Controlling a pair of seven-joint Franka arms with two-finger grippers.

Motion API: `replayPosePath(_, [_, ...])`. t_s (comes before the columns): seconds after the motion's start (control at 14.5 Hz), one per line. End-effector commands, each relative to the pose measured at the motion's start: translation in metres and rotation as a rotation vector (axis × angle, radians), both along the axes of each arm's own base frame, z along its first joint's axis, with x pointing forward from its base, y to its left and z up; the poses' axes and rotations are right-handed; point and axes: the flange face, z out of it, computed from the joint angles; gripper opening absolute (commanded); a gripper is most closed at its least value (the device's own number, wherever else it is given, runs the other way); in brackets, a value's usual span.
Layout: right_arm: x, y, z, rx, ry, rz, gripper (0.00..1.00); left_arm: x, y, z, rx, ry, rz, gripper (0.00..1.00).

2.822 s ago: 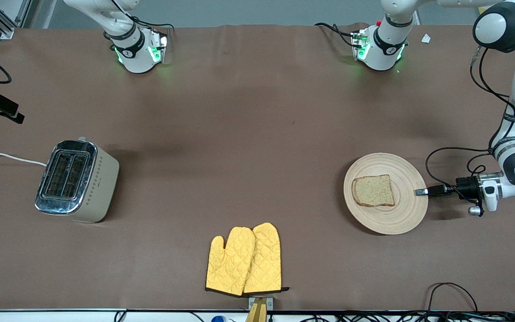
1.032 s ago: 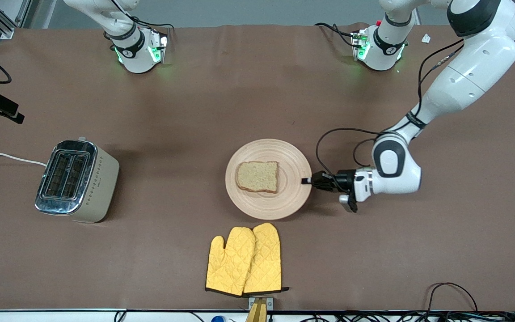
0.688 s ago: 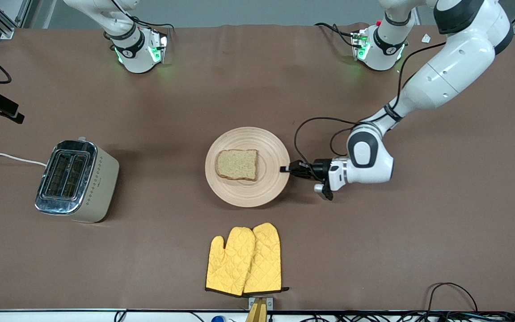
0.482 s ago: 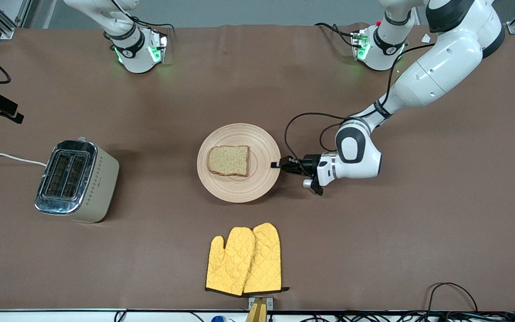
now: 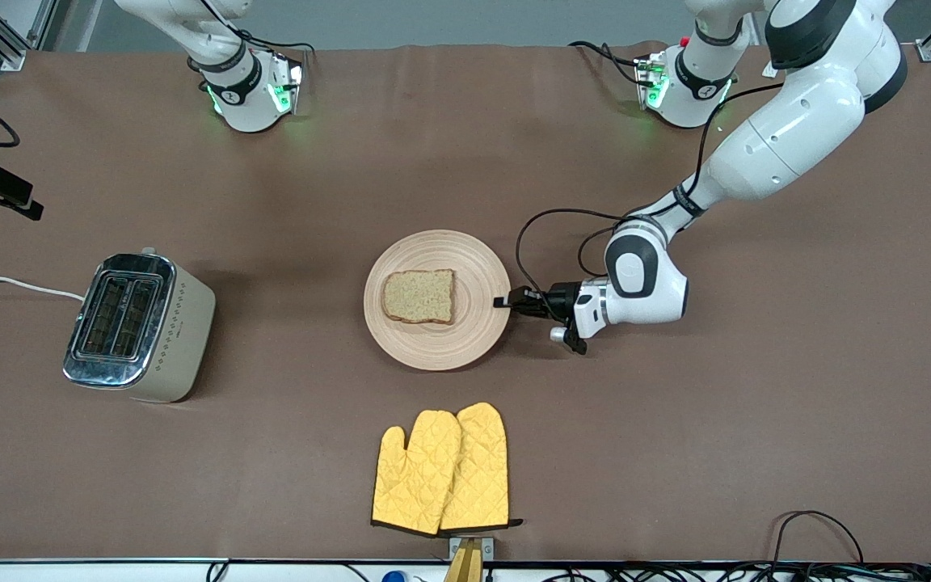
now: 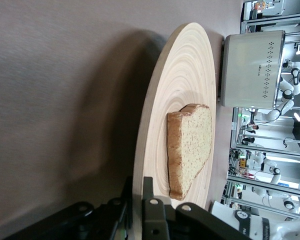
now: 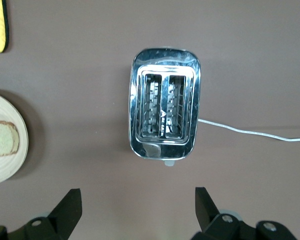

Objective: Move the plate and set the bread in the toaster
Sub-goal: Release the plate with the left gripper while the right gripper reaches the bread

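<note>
The round light-wood plate (image 5: 472, 331) lies at the table's middle with the brown bread (image 5: 419, 296) slice on it. My left gripper (image 5: 504, 302) is shut on the plate's rim at the side toward the left arm's end. In the left wrist view the fingers (image 6: 148, 189) clamp the plate (image 6: 182, 75) edge, with the bread (image 6: 190, 145) close by and the toaster (image 6: 250, 70) farther off. The cream toaster (image 5: 138, 326) stands toward the right arm's end. My right gripper (image 7: 136, 210) is open and empty high over the toaster (image 7: 165, 115), whose two slots are empty.
A pair of yellow oven mitts (image 5: 441, 473) lies nearer the front camera than the plate. The toaster's white cord (image 5: 13, 283) runs off the right arm's end of the table. The right wrist view also shows the plate (image 7: 5, 165) edge.
My left gripper has brought the plate with the bread from the left arm's end of the table to the middle. In the last half second it shifted only slightly. The toaster has not moved.
</note>
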Motion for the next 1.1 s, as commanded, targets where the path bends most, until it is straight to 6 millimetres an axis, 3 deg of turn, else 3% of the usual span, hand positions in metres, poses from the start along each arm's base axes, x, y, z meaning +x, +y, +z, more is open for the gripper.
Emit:
replayPosePath(0.0, [-0.006, -0.001, -0.006, 0.018, 0.038, 0.013, 1.0, 0.004, -0.002, -0.003, -0.038, -0.01, 0.017, 0.04])
replayPosePath(0.07, [-0.006, 0.003, -0.012, 0.042, 0.055, 0.015, 1.0, 0.004, -0.002, -0.003, -0.044, 0.001, 0.033, 0.13])
replayPosePath(0.14, [-0.008, 0.008, -0.02, 0.078, 0.074, 0.018, 1.0, 0.003, -0.003, -0.003, -0.05, 0.015, 0.046, 0.32])
replayPosePath(0.28, [-0.007, 0.018, -0.043, 0.131, 0.111, 0.023, 1.0, 0.003, -0.005, 0.003, -0.062, 0.044, 0.081, 1.0])
replayPosePath(0.41, [-0.003, 0.048, -0.072, 0.191, 0.119, 0.045, 1.0, 0.015, -0.001, 0.02, -0.057, 0.066, 0.118, 1.0])
replayPosePath(0.62, [0.012, 0.127, -0.102, 0.214, 0.085, 0.114, 1.0, 0.05, 0.015, 0.066, -0.045, 0.088, 0.201, 1.0])
replayPosePath(0.83, [0.019, 0.216, -0.129, 0.207, 0.081, 0.028, 1.0, 0.095, 0.086, 0.101, 0.033, 0.026, 0.248, 1.0])
replayPosePath(0.96, [0.019, 0.263, -0.152, 0.196, 0.08, -0.001, 1.0, 0.113, 0.136, 0.129, 0.102, 0.026, 0.248, 1.0])
replayPosePath(1.03, [0.023, 0.283, -0.172, 0.193, 0.079, 0.005, 1.0, 0.12, 0.158, 0.147, 0.139, 0.024, 0.24, 1.0])
